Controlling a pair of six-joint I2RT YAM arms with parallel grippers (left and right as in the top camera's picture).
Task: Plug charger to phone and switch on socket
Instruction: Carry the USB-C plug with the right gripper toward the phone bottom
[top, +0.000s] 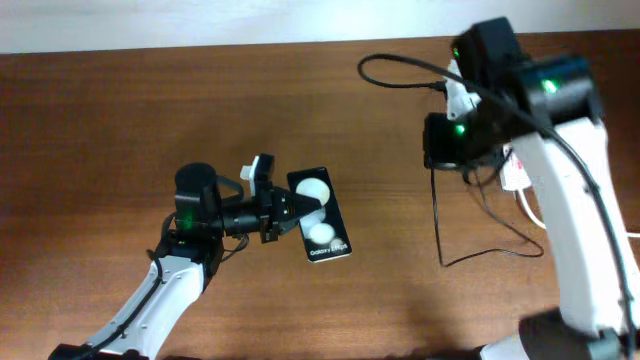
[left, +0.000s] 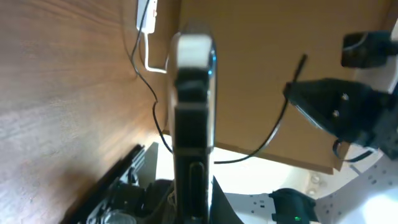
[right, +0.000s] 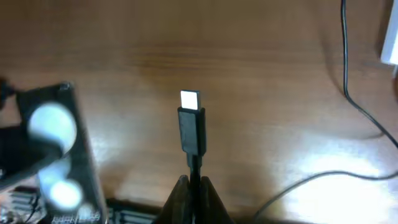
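My left gripper (top: 288, 211) is shut on the phone (top: 322, 228), a black slab with two white round patches, and holds it tilted above the table. In the left wrist view the phone (left: 193, 106) shows edge-on between the jaws (left: 193, 190). My right gripper (right: 196, 186) is shut on the charger just behind its plug tip (right: 191, 121), which points forward, apart from the phone (right: 59, 155) at the left. The right gripper (top: 438, 150) hovers right of the phone. The thin cable (top: 438, 225) hangs down and trails right. The white socket (top: 515, 172) is mostly hidden behind the right arm.
The socket's end (left: 147, 14) and the thin cable (left: 158, 121) lie on the wooden table (top: 120, 110). The right arm's white body (top: 580, 210) fills the right side. A thicker black robot cable (top: 385, 62) loops at the back.
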